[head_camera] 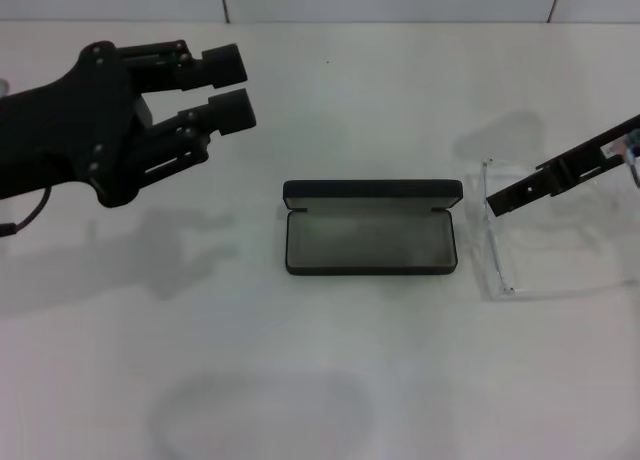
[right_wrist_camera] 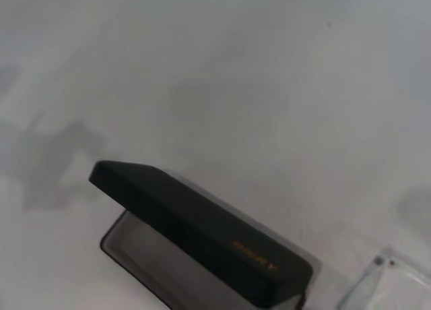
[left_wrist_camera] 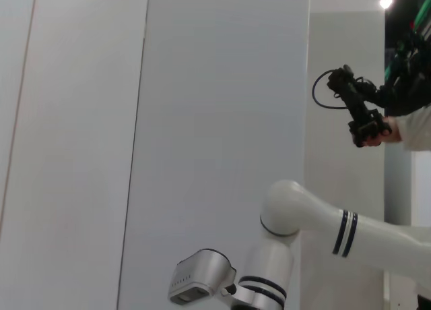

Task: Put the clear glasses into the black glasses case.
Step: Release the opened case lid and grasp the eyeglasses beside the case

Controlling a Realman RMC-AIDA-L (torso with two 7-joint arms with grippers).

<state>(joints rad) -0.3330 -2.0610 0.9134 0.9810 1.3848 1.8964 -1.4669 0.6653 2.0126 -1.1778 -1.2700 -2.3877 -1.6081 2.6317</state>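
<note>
Clear glasses (head_camera: 500, 242): on the white table (head_camera: 320, 380), just to the right of the case, not in it; one long clear arm runs toward the robot, and the wraparound lens is faint against the tabletop.
Black glasses case (head_camera: 370, 240): open at mid-table, lid standing up at the far edge, grey lining bare, nothing inside; the right wrist view shows the lid's outer face with small orange lettering.
Right gripper (head_camera: 492, 205): reaching in from the right edge, its tip over the glasses' far end; it is not pinching the frame, though whether its fingers are spread I cannot tell.
Left gripper (head_camera: 228, 88): raised over the table's far left, well apart from the case, fingers partly open, holding nothing.
Progress: case ready, glasses still outside; the pickup and placement both remain, by my judgement.
</note>
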